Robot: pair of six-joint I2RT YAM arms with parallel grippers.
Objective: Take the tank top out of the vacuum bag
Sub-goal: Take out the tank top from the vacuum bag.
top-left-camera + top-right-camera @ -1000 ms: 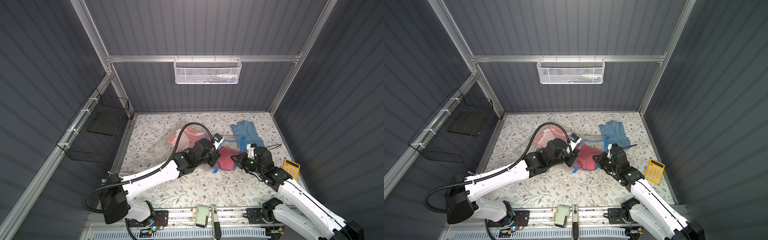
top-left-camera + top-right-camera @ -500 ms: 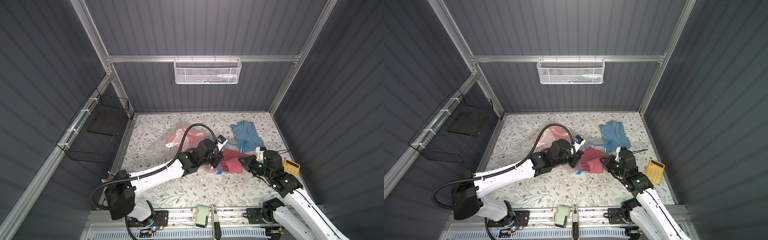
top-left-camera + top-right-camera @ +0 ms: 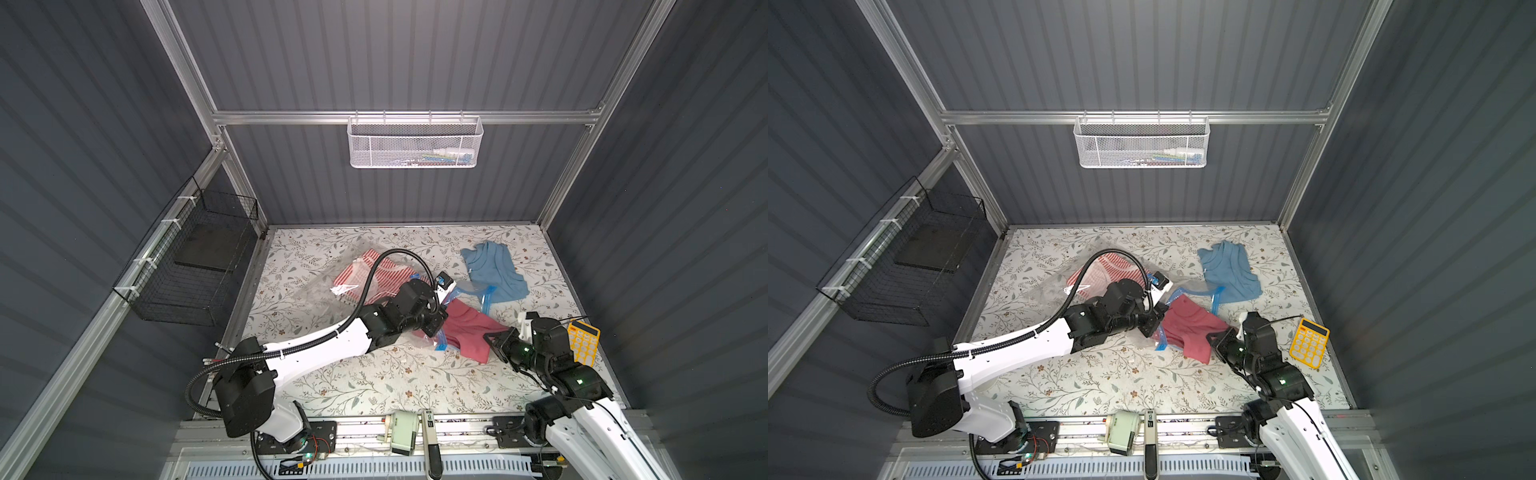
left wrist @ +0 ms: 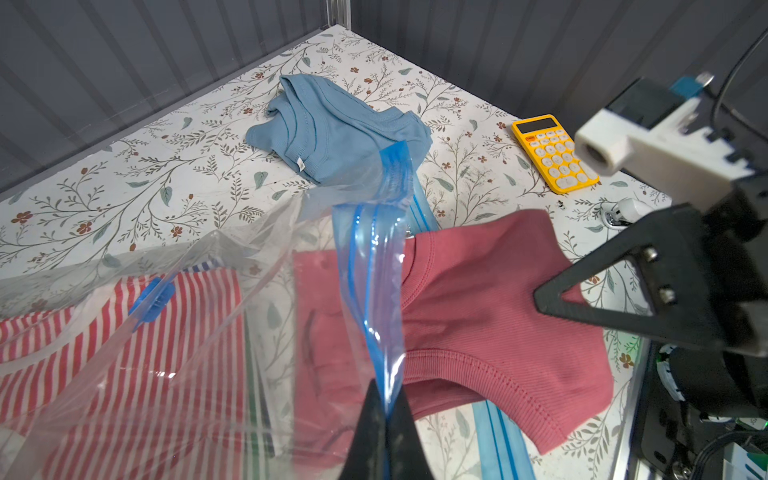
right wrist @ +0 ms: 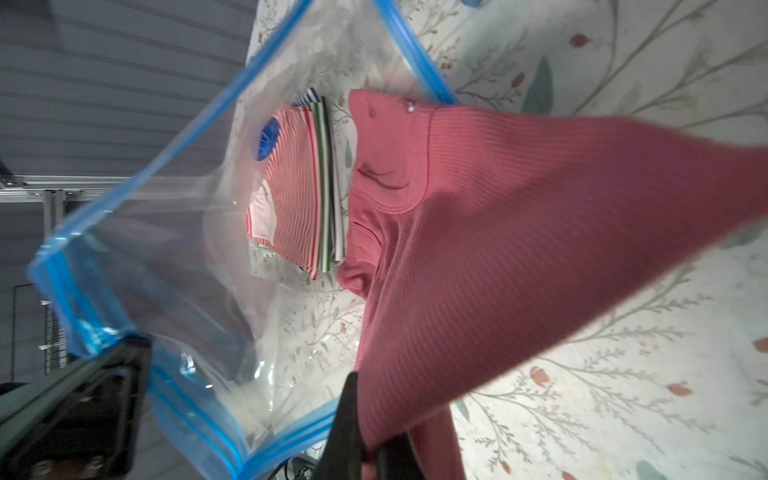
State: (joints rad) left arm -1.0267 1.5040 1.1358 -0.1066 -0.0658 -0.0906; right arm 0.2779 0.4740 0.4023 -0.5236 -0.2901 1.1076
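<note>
Layout in both top views: the bag (image 3: 324, 282) lies crumpled in the middle of the table (image 3: 374, 374), with its mouth toward the right arm. The tank top (image 3: 465, 328), pink and ribbed, lies partly out of that mouth, between the two grippers. The left gripper (image 3: 434, 328) is closed at the bag mouth. The right gripper (image 3: 494, 338) is closed on the tank top's near edge. A blue top (image 3: 1227, 270) lies behind, just beside the bag mouth, and a calculator (image 3: 1308, 343) sits near the right arm. Left wrist view: the left gripper (image 4: 384, 409) is clamped on the zip strip (image 4: 374, 266), which rises from the jaws as a lifted flap. Part of the tank top (image 4: 478, 299) shows through the clear plastic. The rest lies past the strip, spread wide, with the right gripper (image 4: 540, 297) at its right side. A striped garment (image 4: 124, 332) lies deeper in the bag, under the valve cap (image 4: 151, 297). Right wrist view: the right gripper (image 5: 370, 440) pinches the tank top (image 5: 519, 228), whose fabric stretches taut out of the open bag mouth. The striped garment (image 5: 291, 187) lies folded inside, beside the tank top's inner end.
</note>
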